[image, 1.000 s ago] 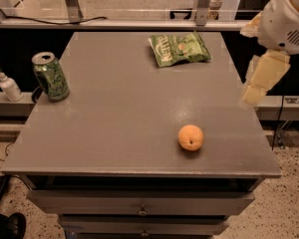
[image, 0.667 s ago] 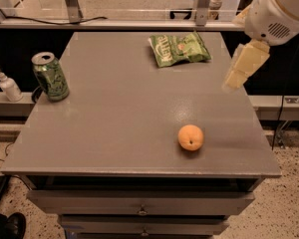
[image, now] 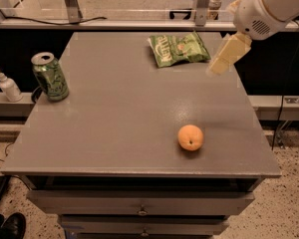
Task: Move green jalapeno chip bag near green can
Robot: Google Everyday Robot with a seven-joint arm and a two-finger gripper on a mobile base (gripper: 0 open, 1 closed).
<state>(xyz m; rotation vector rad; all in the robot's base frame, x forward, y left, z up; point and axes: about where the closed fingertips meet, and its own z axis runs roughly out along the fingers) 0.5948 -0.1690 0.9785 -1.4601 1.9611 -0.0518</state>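
The green jalapeno chip bag lies flat on the grey table at the far middle-right. The green can stands upright at the table's left edge, far from the bag. My gripper, cream-coloured under a white arm, hangs in the air just right of the bag, near the table's right edge. It holds nothing that I can see and does not touch the bag.
An orange sits on the near right part of the table. A small white pump bottle stands on a ledge left of the table. Drawers lie under the front edge.
My gripper has moved left and toward the far side, from beyond the table's right edge to just beside the chip bag. The bag, can and orange have not moved.
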